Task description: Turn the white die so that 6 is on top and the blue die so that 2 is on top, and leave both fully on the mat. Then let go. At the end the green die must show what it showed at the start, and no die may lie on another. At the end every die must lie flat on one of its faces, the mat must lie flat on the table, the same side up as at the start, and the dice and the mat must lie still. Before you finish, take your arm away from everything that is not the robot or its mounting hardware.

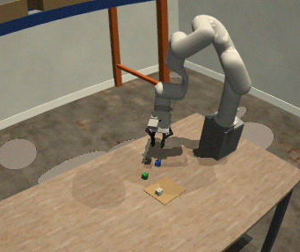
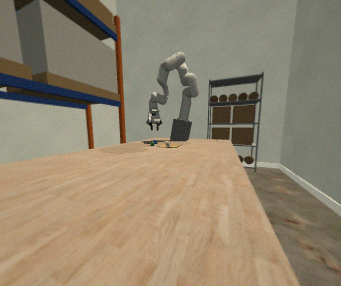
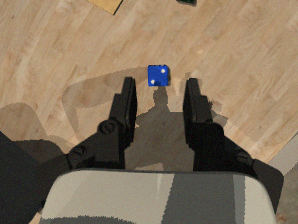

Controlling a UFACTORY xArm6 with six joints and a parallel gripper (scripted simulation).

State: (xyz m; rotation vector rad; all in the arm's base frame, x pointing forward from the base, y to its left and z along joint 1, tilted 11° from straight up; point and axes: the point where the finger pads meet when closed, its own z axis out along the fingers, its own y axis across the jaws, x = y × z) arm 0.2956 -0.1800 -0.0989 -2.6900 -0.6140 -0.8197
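The blue die (image 1: 157, 163) (image 3: 158, 76) lies flat on the table, off the mat; its upper face shows two white pips in the wrist view. The white die (image 1: 158, 191) (image 2: 168, 144) rests on the tan mat (image 1: 174, 189) (image 3: 106, 4); its top number is too small to read. The green die (image 1: 145, 175) (image 2: 152, 144) (image 3: 187, 1) lies on the table beside the mat, its top cut off in the wrist view. My gripper (image 1: 157, 145) (image 2: 154, 129) (image 3: 160, 91) is open and empty, well above the table. In the wrist view the blue die appears just beyond and between the fingertips.
The wooden table (image 1: 70, 225) (image 2: 145, 210) carries the dice and mat. The arm's dark base (image 1: 220, 137) (image 2: 181, 130) stands near the table's far end. A rack with orange posts (image 1: 115, 48) (image 2: 120, 80) stands beyond the table's long edge.
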